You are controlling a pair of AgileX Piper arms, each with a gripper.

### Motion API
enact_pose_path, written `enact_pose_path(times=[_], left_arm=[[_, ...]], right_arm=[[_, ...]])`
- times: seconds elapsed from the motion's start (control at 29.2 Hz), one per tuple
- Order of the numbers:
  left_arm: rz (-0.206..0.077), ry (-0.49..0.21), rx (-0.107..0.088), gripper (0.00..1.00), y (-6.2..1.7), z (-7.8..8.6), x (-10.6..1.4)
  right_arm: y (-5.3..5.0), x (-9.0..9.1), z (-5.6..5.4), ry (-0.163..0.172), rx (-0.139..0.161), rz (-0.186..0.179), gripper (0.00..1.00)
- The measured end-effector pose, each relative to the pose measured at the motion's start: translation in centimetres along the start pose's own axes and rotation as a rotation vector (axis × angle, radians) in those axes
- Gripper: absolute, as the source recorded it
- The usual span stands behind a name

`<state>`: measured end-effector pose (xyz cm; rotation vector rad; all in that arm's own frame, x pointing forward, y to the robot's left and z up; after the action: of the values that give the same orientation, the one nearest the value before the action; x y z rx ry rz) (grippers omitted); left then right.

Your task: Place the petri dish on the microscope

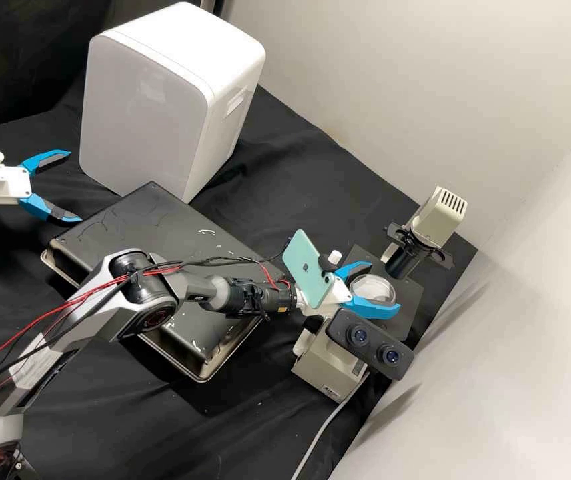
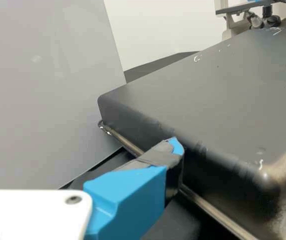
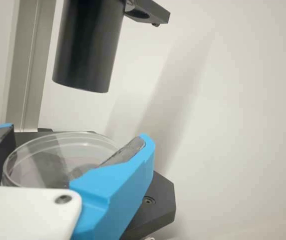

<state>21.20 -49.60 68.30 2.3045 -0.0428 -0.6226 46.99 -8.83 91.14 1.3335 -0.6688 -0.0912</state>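
The beige microscope (image 1: 336,363) with its black twin eyepieces (image 1: 372,344) stands on the black cloth-covered surface (image 1: 299,167), close to the white wall. The clear round plastic petri dish (image 1: 373,288) (image 3: 57,155) lies flat on the microscope's black stage (image 1: 407,301) (image 3: 155,197), below the microscope's black cylindrical condenser (image 1: 402,261) (image 3: 85,45) and apart from it.

The right tool (image 1: 383,287) (image 3: 62,165) is over the microscope's stage with its two blue fingers (image 3: 120,175) on opposite sides of the dish. Their grey pads press against its rim, so the tool is grasping the dish. The dish's base looks to be resting on the stage.

The left tool (image 1: 73,186) is well apart from the microscope, on the far side of the dark upturned metal tray (image 1: 165,230) (image 2: 223,100). Its fingers are spread wide and grasp nothing. One blue finger (image 2: 132,192) is near the tray corner farthest from the microscope.

The tray lies just beside the microscope. The tall white rounded box (image 1: 165,100) (image 2: 42,85) stands beyond the tray, well away from the microscope.
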Motion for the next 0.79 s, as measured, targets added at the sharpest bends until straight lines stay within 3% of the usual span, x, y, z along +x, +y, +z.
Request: enact_pose_path(times=[0.34,0.79], left_arm=[[0.000,0.000,0.000,1.00,0.00,0.00,0.00],[0.000,0.000,0.000,1.00,0.00,0.00,0.00]], right_arm=[[0.01,0.01,-0.01,0.000,-0.002,0.001,1.00],[-0.11,-0.13,0.17,-0.001,0.032,0.005,1.00]])
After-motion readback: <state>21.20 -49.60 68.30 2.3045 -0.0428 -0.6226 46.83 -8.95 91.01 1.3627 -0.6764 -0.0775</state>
